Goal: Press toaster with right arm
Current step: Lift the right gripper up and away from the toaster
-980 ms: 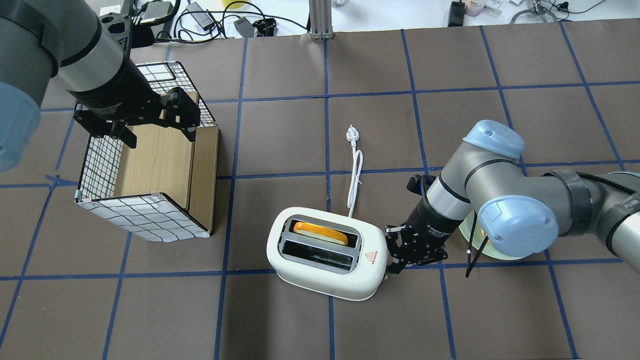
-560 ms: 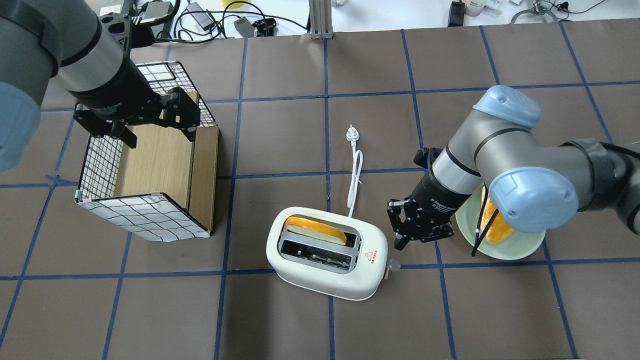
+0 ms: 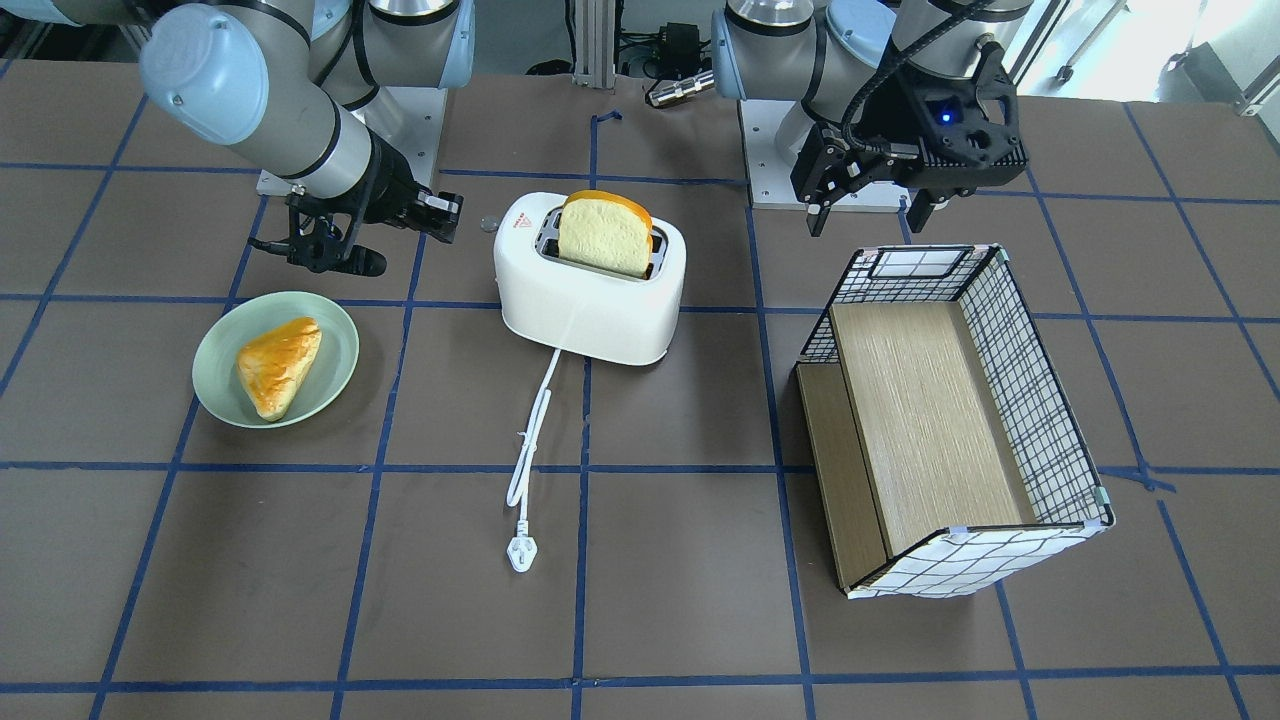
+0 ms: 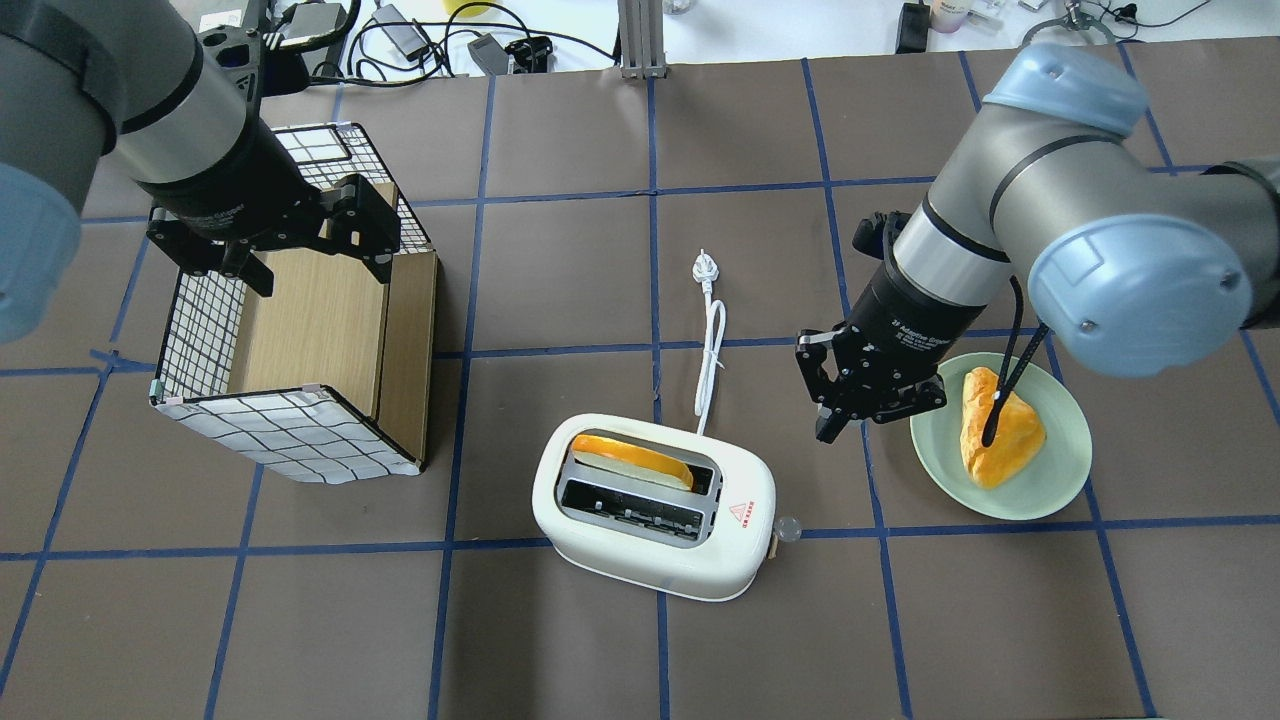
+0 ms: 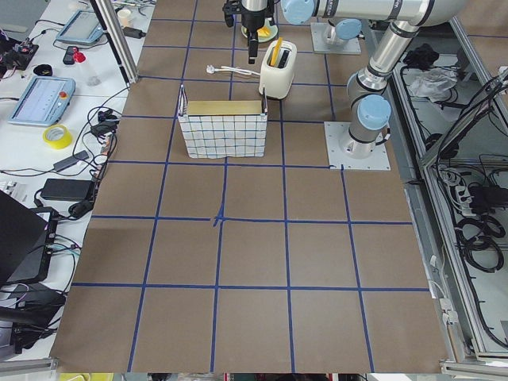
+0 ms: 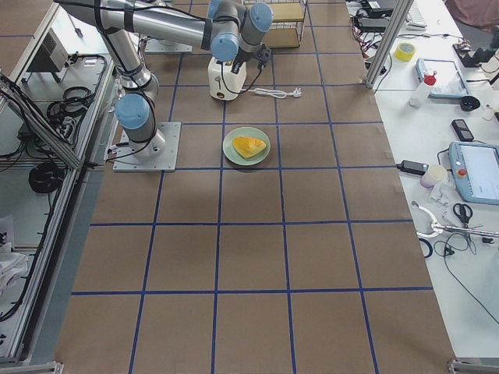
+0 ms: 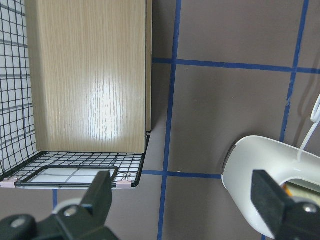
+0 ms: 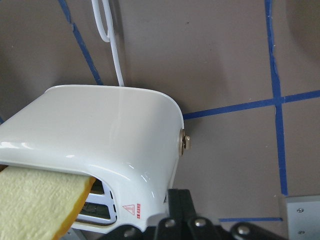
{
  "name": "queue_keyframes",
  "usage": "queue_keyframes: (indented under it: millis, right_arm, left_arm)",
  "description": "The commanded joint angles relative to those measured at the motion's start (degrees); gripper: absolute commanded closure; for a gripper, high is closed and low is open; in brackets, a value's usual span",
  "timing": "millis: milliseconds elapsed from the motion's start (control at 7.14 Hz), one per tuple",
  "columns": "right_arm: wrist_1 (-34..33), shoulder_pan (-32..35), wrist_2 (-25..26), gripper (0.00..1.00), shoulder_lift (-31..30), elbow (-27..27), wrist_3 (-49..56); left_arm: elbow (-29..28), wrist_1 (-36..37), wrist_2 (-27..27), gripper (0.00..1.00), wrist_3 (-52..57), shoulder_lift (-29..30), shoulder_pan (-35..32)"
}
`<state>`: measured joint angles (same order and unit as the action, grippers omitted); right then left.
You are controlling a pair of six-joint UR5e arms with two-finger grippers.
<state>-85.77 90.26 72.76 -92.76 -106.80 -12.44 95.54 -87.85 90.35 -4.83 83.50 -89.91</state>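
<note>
Going by the overhead view, on the brown table (image 4: 560, 300) with its blue tape grid. At 9 o'clock, the black two-finger left gripper (image 4: 322, 270) is hung over a wire-grid basket (image 4: 290, 435) with wooden panels and a white checked lining. Its fingers are spread wide, which is backed up by the left wrist view.

Just below the middle of the table, towards 6 o'clock, the rounded white plastic two-slot toaster (image 4: 650, 565) is sat flat. A yellow-crusted bread slice (image 4: 630, 460) is lodged in the far slot, and in the front-facing view it's seen sticking well out of the top. The small grey lever knob (image 4: 787, 527) is found on the toaster's 3 o'clock end. The white cord (image 4: 710, 360) is trailed off towards 12 o'clock, with its plug lying loose on the table.

At roughly 2 o'clock from the toaster, the black right gripper (image 4: 830, 428) is held up in the air, clear of the toaster and the knob. Its fingers are pressed together, judging from the right wrist view.

Further out at 3 o'clock, a pale green round plate (image 4: 1060, 495) is set just beside that gripper, with a golden triangular pastry (image 4: 995, 445) on it. A thin black cable loop (image 4: 1008, 395) is dangled over the pastry from the arm.
</note>
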Motion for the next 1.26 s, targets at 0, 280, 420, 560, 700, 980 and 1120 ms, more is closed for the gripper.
queue_keyframes:
  millis: [0,280,420,560,700,980,1120]
  right_arm:
    - [0.78,0.09,5.52,0.51,-0.84,5.26,0.39]
    - [-0.27,0.18,8.71,0.24,-0.85,9.92,2.84]
    - [-0.62,0.18,11.76,0.24,-0.84,10.64,7.29]
    - [-3.32,0.18,14.31,0.22,-0.93,10.91,10.47]
    - [-7.79,0.18,15.65,0.20,-0.93,11.00,11.02]
    - [-11.44,0.18,18.29,0.16,-0.93,11.00,14.78]
    - [-11.09,0.18,18.56,0.10,-0.76,11.78,15.85]
  left_arm:
    - [0.00,-0.04,0.00,0.00,0.00,0.00,0.00]
    - [0.00,-0.04,0.00,0.00,0.00,0.00,0.00]
    - [0.00,0.05,0.00,0.00,0.00,0.00,0.00]
    - [0.00,-0.03,0.00,0.00,0.00,0.00,0.00]
    - [0.00,0.05,0.00,0.00,0.00,0.00,0.00]
    - [0.00,-0.04,0.00,0.00,0.00,0.00,0.00]
    - [0.00,-0.04,0.00,0.00,0.00,0.00,0.00]
